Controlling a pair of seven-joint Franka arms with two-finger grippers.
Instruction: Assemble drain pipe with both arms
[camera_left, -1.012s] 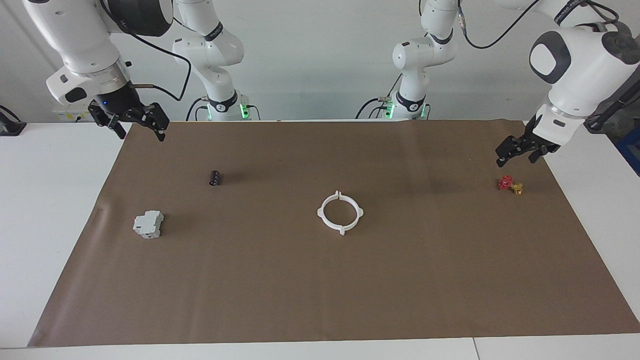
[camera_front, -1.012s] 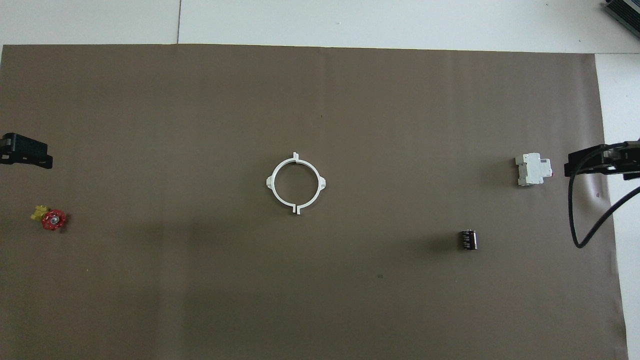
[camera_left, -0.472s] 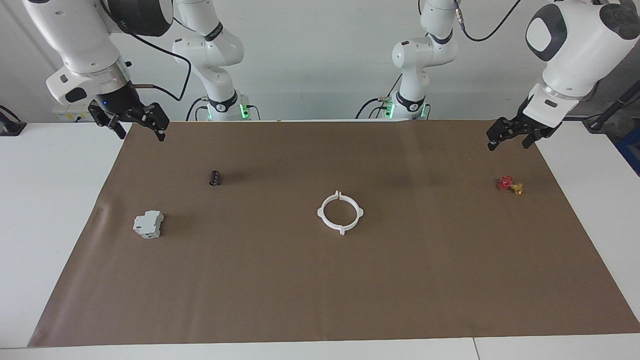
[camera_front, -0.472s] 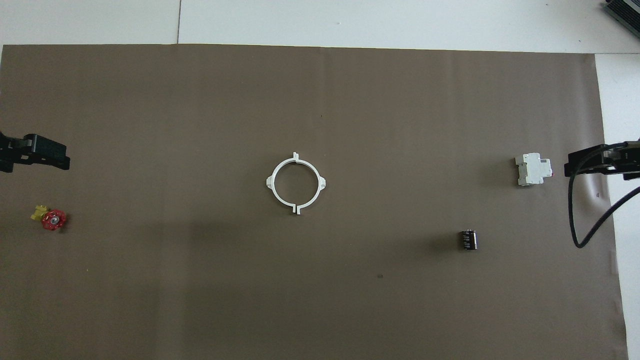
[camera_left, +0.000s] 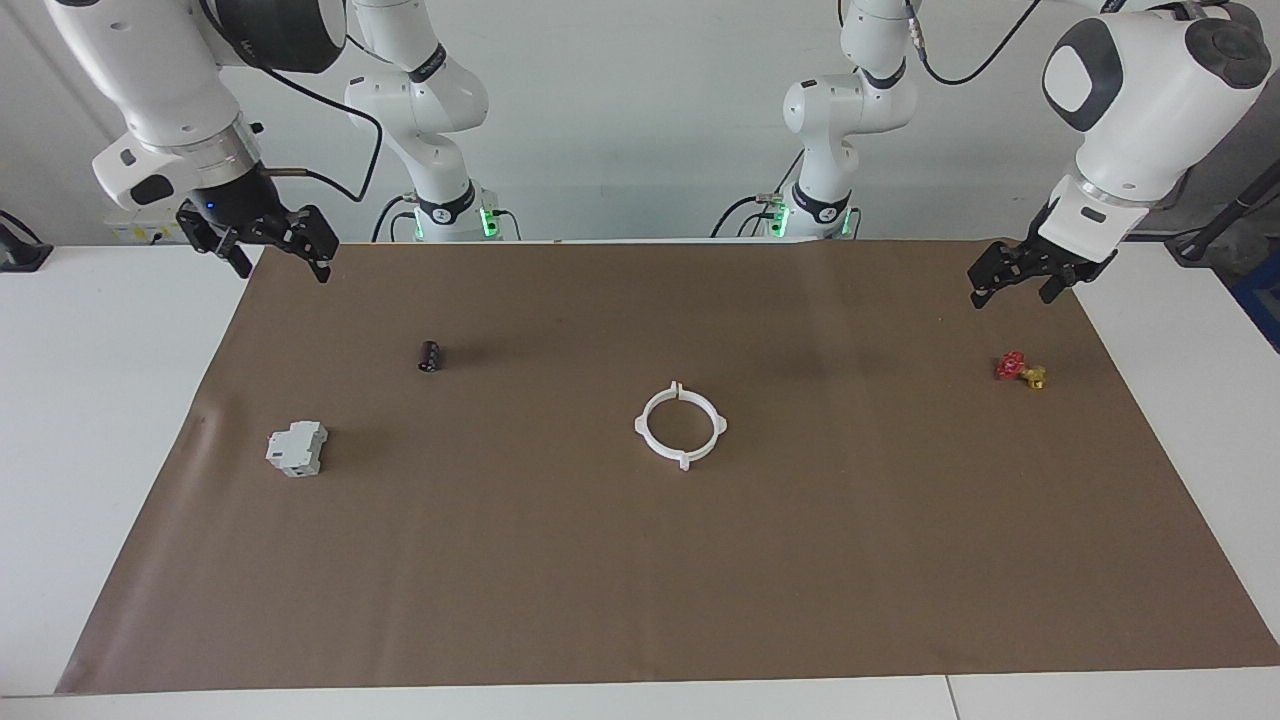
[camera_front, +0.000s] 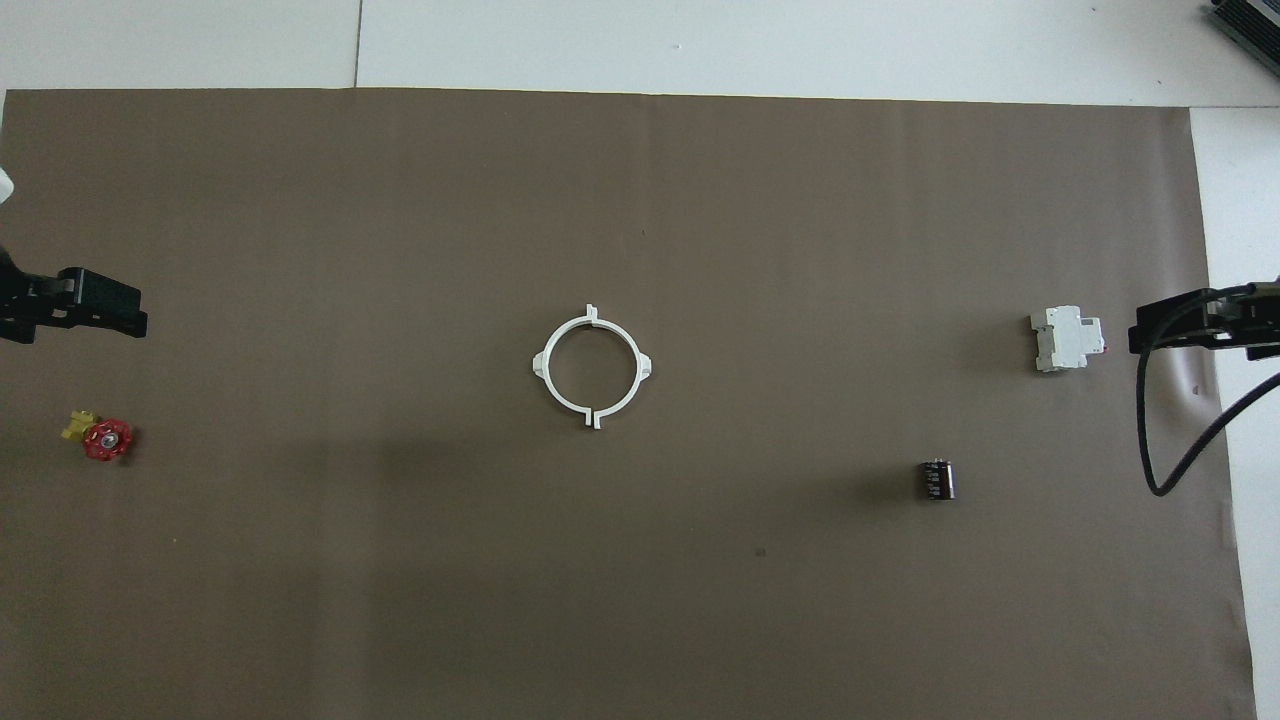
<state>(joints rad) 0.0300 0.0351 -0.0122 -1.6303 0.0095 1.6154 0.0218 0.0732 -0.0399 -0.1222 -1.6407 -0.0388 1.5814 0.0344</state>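
We see the thin white plastic ring of two half-rings (camera_left: 680, 425) at the middle of the brown paper mat (camera_left: 640, 600); toward the right arm's end lie the small dark cylinder (camera_left: 429, 355) and, farther from the robots, the grey-white blocky box (camera_left: 297, 448); toward the left arm's end lies the small red-and-yellow valve (camera_left: 1020, 369)

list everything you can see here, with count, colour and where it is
half-rings: 2, white, put together as one ring in the middle of the mat
mat: 1, brown, covering the table
table: 1, white
box: 1, grey-white, toward the right arm's end
cylinder: 1, dark, nearer to the robots than the box
valve: 1, red and yellow, toward the left arm's end
left hand: 1, black, open, raised over the mat near the valve
right hand: 1, black, open, raised over the mat's side
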